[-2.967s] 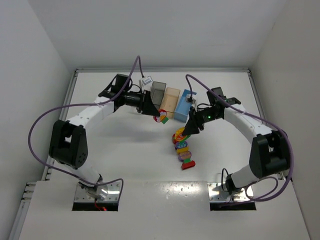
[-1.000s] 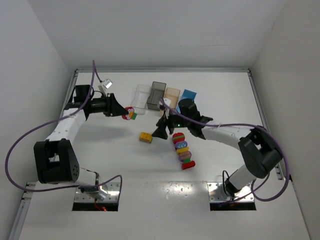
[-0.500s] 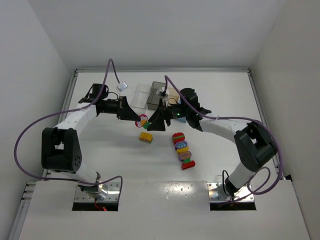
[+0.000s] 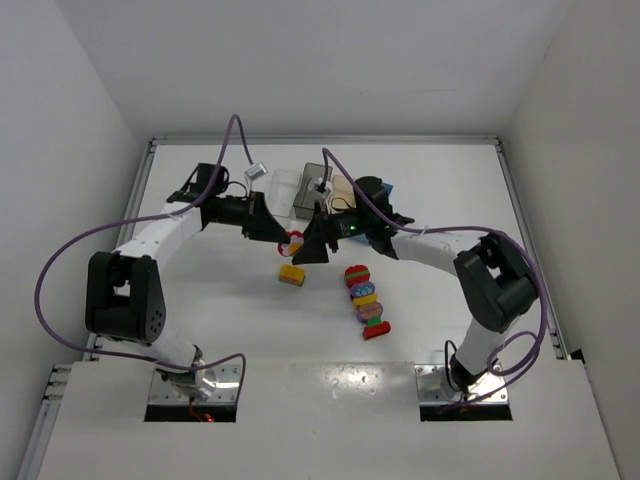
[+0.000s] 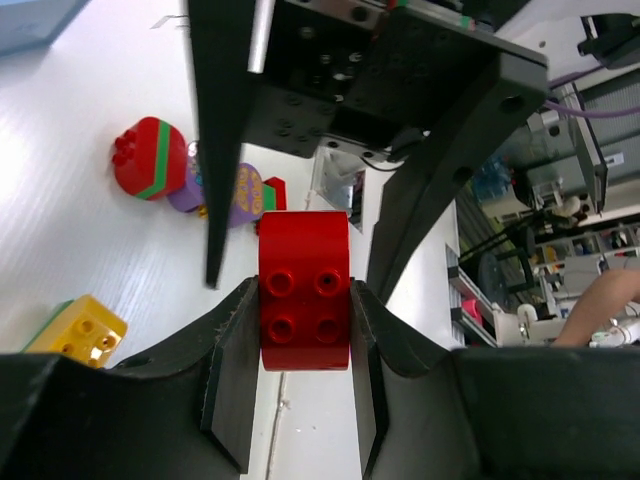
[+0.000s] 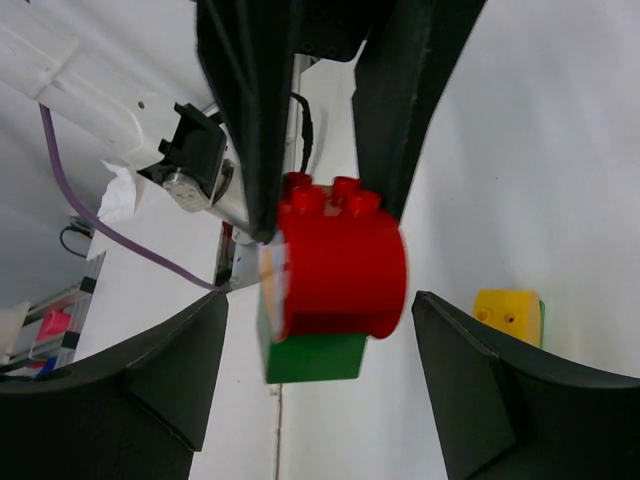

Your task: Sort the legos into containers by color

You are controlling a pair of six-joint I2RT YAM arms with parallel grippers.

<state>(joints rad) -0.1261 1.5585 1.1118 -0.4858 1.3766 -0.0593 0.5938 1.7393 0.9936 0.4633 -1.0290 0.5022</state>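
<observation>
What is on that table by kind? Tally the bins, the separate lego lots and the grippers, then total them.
Bins: 4 (clear bin, dark grey bin, tan bin, light blue bin)
Lego lots: 3 (red-and-green cluster in the left gripper, yellow-and-green brick, multicolour row)
Grippers: 2 (left gripper, right gripper)
Total: 9

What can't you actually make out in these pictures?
Top view: the right arm covers most of the light blue bin; contents unseen.
Top view: the red brick is too small for detail.
Right wrist view: its own finger cuts off the yellow brick.
</observation>
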